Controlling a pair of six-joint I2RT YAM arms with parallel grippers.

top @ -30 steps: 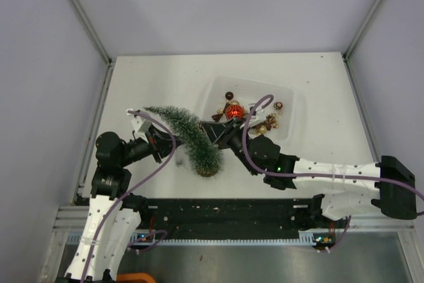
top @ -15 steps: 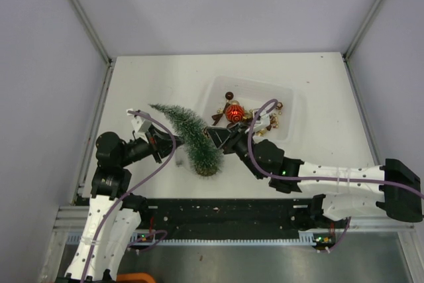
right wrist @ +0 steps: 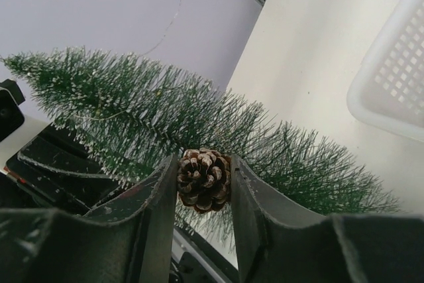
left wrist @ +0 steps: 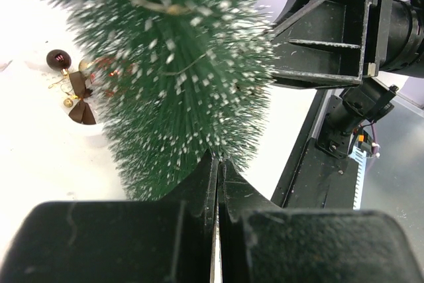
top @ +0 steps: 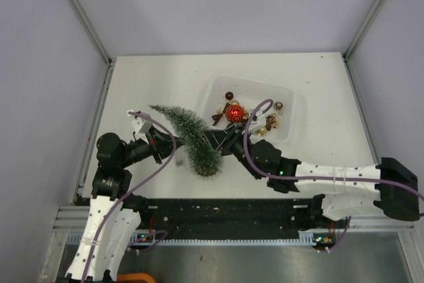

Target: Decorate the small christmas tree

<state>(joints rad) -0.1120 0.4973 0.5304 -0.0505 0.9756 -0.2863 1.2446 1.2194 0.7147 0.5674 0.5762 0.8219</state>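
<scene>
Shifted slightly lower since a second ago, my right gripper point(right wrist: 204, 175) sits against the tree point(top: 189, 136), jaws clamped on a pinecone point(right wrist: 203, 183) among the bristles. My left gripper point(left wrist: 216, 164) is pinched together on the bristles from the left. Its tip now slightly further right, the tree leans far-left, base on the table point(top: 152, 77) near centre.

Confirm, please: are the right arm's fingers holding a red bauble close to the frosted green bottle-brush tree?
Not quite: the right arm's fingers hold a brown pinecone, not a red bauble, close to the frosted green bottle-brush tree, as the right wrist view shows.
</scene>
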